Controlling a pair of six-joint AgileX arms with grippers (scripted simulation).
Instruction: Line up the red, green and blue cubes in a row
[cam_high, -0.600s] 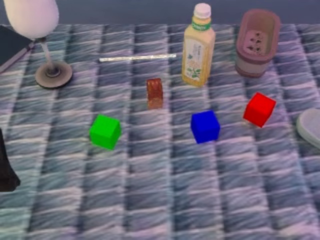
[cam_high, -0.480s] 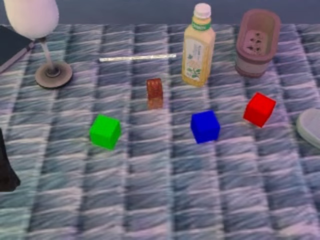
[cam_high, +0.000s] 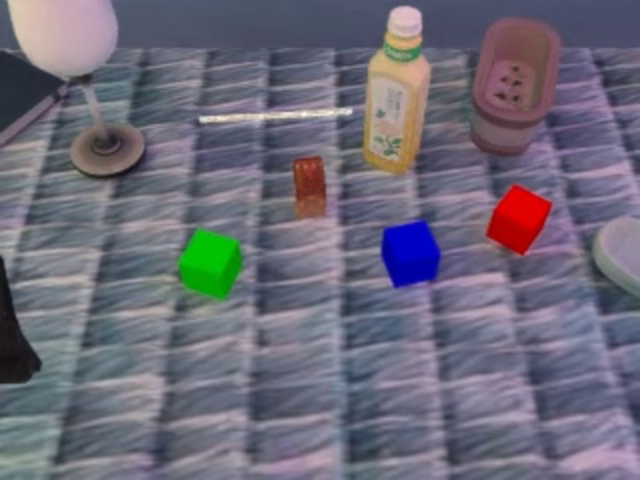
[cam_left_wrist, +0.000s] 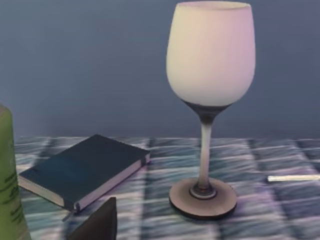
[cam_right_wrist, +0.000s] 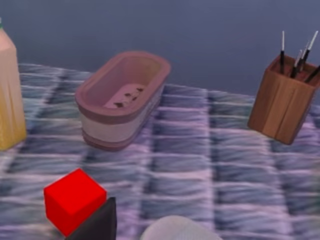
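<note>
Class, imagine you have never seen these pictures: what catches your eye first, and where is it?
Three bright cubes on the chequered cloth: the green cube at left, the blue cube right of centre, the red cube farther right. Behind them stand a tall wine glass at far left and a yellow bottle.

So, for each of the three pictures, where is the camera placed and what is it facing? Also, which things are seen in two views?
Top view: above the table, looking down on the green cube, blue cube and red cube; a dark part of the left arm shows at the left edge.
Left wrist view: low, facing the wine glass and book; one dark fingertip shows.
Right wrist view: low, facing the oval tub and pen holder; one dark fingertip shows.
Shared: glass, red cube, tub.
</note>
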